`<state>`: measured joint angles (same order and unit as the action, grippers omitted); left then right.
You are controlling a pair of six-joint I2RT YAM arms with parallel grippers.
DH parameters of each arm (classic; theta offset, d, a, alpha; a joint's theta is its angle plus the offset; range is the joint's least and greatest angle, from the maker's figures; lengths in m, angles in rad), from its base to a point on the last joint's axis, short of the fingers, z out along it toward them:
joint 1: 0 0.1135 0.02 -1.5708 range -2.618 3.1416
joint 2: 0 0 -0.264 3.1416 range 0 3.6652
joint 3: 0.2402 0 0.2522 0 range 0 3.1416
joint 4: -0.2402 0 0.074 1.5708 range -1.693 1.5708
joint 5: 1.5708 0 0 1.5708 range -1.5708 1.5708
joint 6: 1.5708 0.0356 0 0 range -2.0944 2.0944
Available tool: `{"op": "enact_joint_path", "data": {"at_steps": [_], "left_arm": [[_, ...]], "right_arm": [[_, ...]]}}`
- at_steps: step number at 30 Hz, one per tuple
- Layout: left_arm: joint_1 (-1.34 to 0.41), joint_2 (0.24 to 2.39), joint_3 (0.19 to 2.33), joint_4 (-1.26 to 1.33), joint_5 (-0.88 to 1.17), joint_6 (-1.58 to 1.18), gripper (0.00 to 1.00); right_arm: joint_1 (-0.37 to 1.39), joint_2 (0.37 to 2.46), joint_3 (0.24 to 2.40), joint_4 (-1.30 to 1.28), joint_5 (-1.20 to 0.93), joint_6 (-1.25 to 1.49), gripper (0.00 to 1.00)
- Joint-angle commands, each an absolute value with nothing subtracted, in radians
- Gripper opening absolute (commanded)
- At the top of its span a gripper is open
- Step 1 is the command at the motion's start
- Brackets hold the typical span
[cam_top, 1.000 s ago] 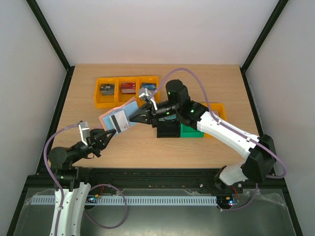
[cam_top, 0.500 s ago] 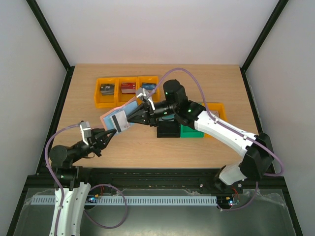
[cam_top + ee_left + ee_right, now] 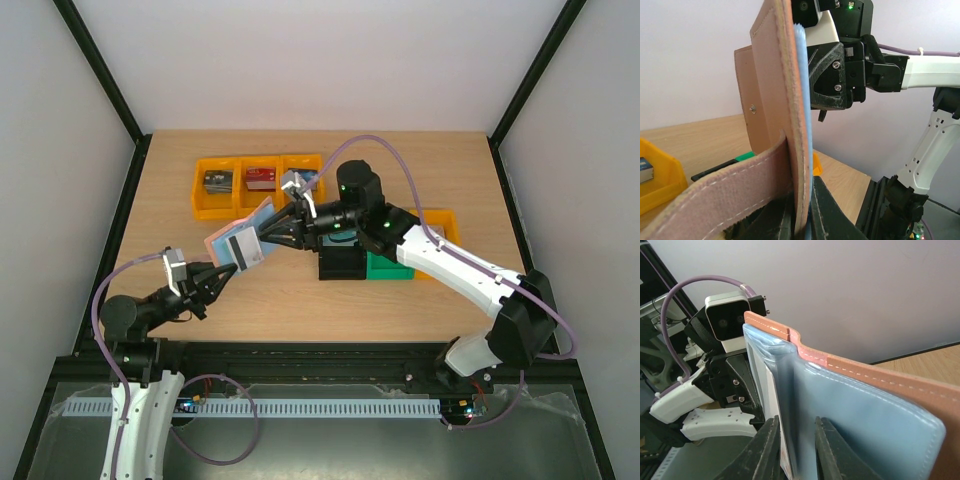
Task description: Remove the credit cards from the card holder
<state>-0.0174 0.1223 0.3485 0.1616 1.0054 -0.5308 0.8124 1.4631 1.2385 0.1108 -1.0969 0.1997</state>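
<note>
Left gripper [image 3: 222,272] clamps the near-left end of the card holder [image 3: 240,240], held open above the table [image 3: 420,160], left of centre. Right gripper [image 3: 796,440] straddles its blue pocket, jaws slightly parted, grip unclear.

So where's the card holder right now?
The card holder is left of centre in the top view, held up by the left fingers, near the yellow bins.

Overhead — wrists (close) share card holder [image 3: 772,90].
</note>
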Motion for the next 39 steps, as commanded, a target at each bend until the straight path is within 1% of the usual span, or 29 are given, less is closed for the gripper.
{"op": "enact_joint_path", "data": {"at_steps": [1, 9, 15, 19, 20, 22, 24, 27, 32, 37, 39], "left_arm": [[-0.017, 0.126, 0.377, 0.202, 1.027, -0.518, 0.02], [-0.017, 0.127, 0.378, 0.209, 1.029, -0.525, 0.02], [-0.017, 0.127, 0.375, 0.213, 1.032, -0.53, 0.02], [-0.017, 0.129, 0.374, 0.212, 1.032, -0.53, 0.02], [-0.017, 0.13, 0.374, 0.212, 1.031, -0.53, 0.02], [-0.017, 0.132, 0.373, 0.211, 1.03, -0.535, 0.02], [-0.017, 0.133, 0.373, 0.209, 1.026, -0.544, 0.03], [-0.017, 0.131, 0.372, 0.21, 1.023, -0.566, 0.08], [-0.017, 0.126, 0.36, 0.24, 1.016, -0.61, 0.12], [-0.017, 0.126, 0.353, 0.254, 1.015, -0.623, 0.14], [-0.017, 0.127, 0.353, 0.255, 1.017, -0.625, 0.12]], "right_arm": [[0.829, 1.465, 1.238, 0.154, -1.111, 0.206, 0.18], [0.864, 1.487, 1.27, 0.103, -1.129, 0.16, 0.16], [0.882, 1.49, 1.276, 0.097, -1.14, 0.146, 0.11], [0.884, 1.49, 1.278, 0.115, -1.148, 0.158, 0.13], [0.885, 1.491, 1.277, 0.122, -1.157, 0.166, 0.11], [0.886, 1.493, 1.278, 0.137, -1.169, 0.177, 0.02], [0.886, 1.486, 1.272, 0.153, -1.178, 0.179, 0.02], [0.877, 1.461, 1.248, 0.172, -1.161, 0.172, 0.02], [0.842, 1.441, 1.224, 0.16, -1.155, 0.181, 0.02], [0.836, 1.425, 1.225, 0.127, -1.159, 0.159, 0.02], [0.836, 1.422, 1.23, 0.117, -1.16, 0.154, 0.02]]}}
